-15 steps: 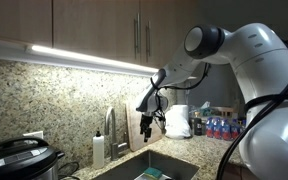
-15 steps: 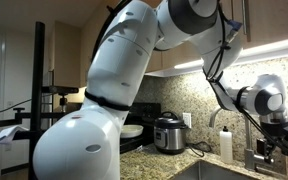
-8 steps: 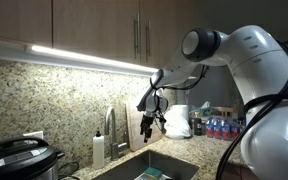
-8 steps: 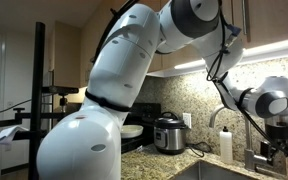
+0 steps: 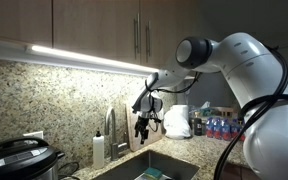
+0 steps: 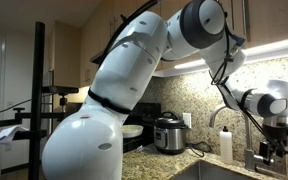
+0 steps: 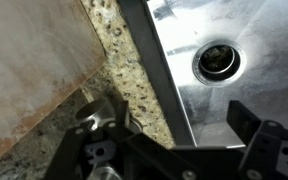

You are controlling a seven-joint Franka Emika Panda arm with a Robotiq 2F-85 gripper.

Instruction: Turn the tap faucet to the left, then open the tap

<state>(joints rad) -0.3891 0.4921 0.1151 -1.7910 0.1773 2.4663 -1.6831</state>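
Tap faucet (image 5: 111,124), blue-labelled bottles (image 5: 220,128) (print unreadable)

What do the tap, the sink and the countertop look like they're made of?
The tap faucet: likely polished metal, silvery with a sheen. The sink: probably brushed stainless steel, grey with soft reflections. The countertop: speckled stone, perhaps granite; could be imitation.

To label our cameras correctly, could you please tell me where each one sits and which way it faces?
An exterior view: across the sink, facing the backsplash; shows tap, arm and gripper.
An exterior view: behind the arm's bulk, facing along the counter towards the gripper.
Wrist view: looks down at the drain and counter; open gripper at the bottom.
Shared: both exterior views show tap, cooker and bottle.
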